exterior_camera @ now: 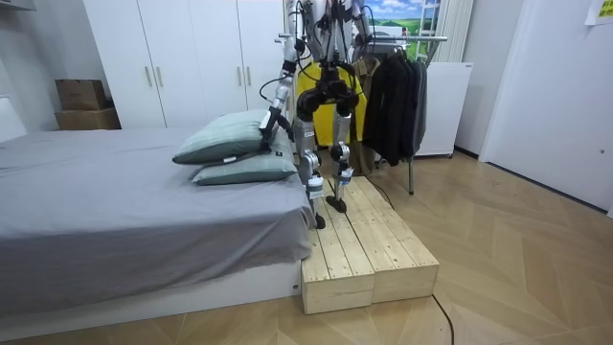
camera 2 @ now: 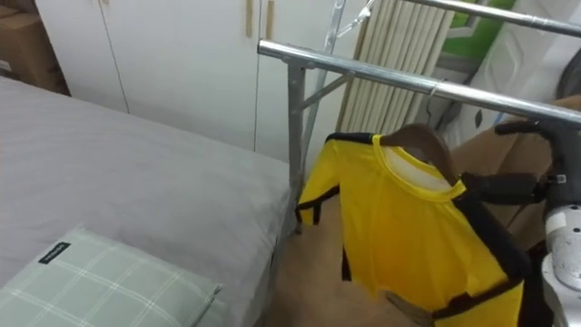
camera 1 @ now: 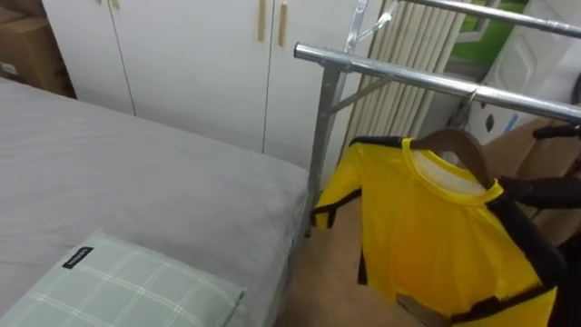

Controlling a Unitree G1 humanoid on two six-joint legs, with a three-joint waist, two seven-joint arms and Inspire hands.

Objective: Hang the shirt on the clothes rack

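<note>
Shirt (camera 2: 399,227) on hanger (camera 2: 419,141) hangs from rail (camera 2: 381,77) — right hand (camera 2: 522,188) beside it, grip unclear.

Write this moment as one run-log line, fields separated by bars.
yellow shirt on wooden hanger under metal rail | right hand beside it | left hand low by pillows

Grey bed (camera 1: 136,173), checked pillow (camera 1: 127,291) on it; white wardrobe (camera 1: 182,54) behind; probably cardboard box (camera 1: 27,45) far left.

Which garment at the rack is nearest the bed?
The yellow shirt on the wooden hanger, near the end of the rail; the dark clothes hang farther along.
</note>
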